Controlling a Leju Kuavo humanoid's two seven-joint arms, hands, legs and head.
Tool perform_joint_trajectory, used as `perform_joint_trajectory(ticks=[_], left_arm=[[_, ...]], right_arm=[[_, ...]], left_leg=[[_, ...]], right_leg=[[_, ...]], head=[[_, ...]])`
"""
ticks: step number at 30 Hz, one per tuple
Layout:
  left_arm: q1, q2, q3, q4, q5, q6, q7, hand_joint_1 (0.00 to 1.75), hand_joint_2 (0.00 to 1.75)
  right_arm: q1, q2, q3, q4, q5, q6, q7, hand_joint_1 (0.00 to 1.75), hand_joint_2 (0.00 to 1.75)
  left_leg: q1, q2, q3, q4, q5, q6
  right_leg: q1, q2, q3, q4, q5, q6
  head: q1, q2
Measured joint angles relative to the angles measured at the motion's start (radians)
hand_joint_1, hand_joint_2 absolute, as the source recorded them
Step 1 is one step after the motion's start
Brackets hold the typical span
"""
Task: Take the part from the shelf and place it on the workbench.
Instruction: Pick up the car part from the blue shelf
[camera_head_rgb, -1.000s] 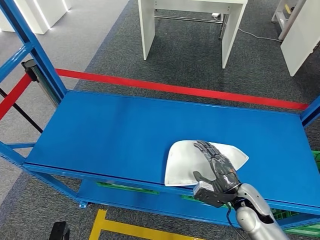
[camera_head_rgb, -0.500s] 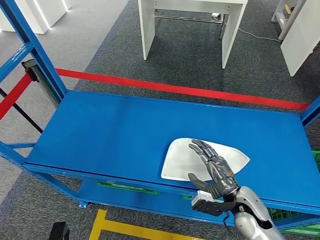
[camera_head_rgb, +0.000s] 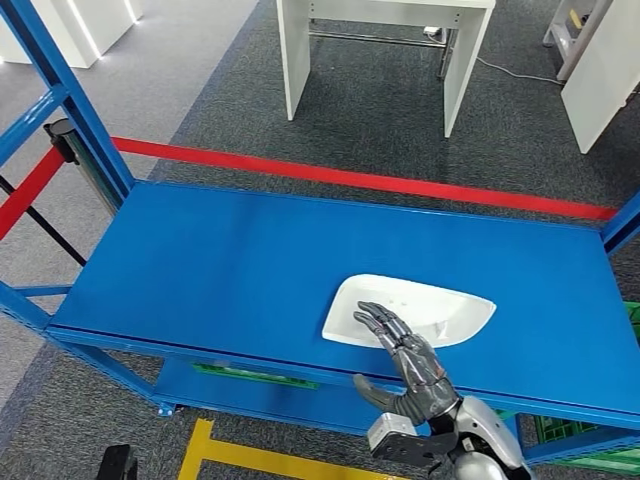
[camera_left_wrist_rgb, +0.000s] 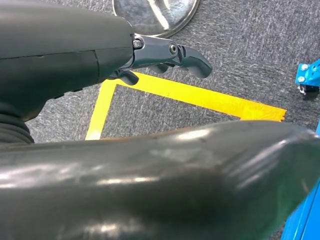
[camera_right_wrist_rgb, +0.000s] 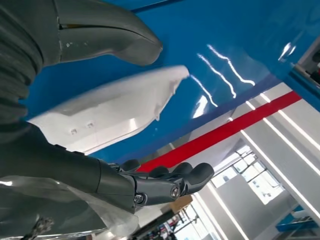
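- No readable writing, brand or label shows on anything.
- The part (camera_head_rgb: 411, 310) is a white, smooth, shallow plastic shell, rounded on one side and tapering to a point on the other; it lies on the shelf (camera_head_rgb: 226, 260) near its front edge.
- The shelf is glossy blue painted metal with blue upright posts.
- The right robot hand (camera_head_rgb: 404, 360), dark fingers on a silver arm, hovers over the shelf's front edge with fingers spread and nothing held; its fingertips overlap the part's near rim.
- The left robot hand (camera_left_wrist_rgb: 166, 52) hangs over grey carpet and yellow floor tape (camera_left_wrist_rgb: 196, 97); I cannot tell whether it is spread or closed.
- A red tape line (camera_head_rgb: 362, 180) crosses the carpet behind the shelf, before a white table (camera_head_rgb: 377, 50).
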Motion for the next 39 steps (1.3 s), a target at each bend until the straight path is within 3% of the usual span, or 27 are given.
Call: perform_joint_trajectory(ticks=[9, 25, 39], left_arm=[[0.003, 0.001, 0.000, 0.000, 0.003, 0.000, -0.002, 0.00, 0.00], [0.005, 0.001, 0.000, 0.000, 0.003, 0.000, -0.002, 0.00, 0.00], [0.003, 0.001, 0.000, 0.000, -0.010, -0.004, -0.002, 0.00, 0.00]], right_arm=[[0.021, 0.000, 0.001, 0.000, 0.033, 0.009, 0.021, 0.00, 1.75], [0.032, 0.000, -0.038, 0.003, 0.181, -0.085, 0.108, 0.00, 1.75], [-0.013, 0.000, -0.081, 0.076, 0.165, -0.044, 0.122, 0.00, 1.75]], left_leg=[[0.000, 0.000, 0.000, 0.000, 0.000, 0.000], [0.000, 0.000, 0.000, 0.000, 0.000, 0.000], [0.000, 0.000, 0.000, 0.000, 0.000, 0.000]], right_leg=[[0.000, 0.000, 0.000, 0.000, 0.000, 0.000], [0.000, 0.000, 0.000, 0.000, 0.000, 0.000], [0.000, 0.000, 0.000, 0.000, 0.000, 0.000]], head=[[0.000, 0.000], [0.000, 0.000], [0.000, 0.000]])
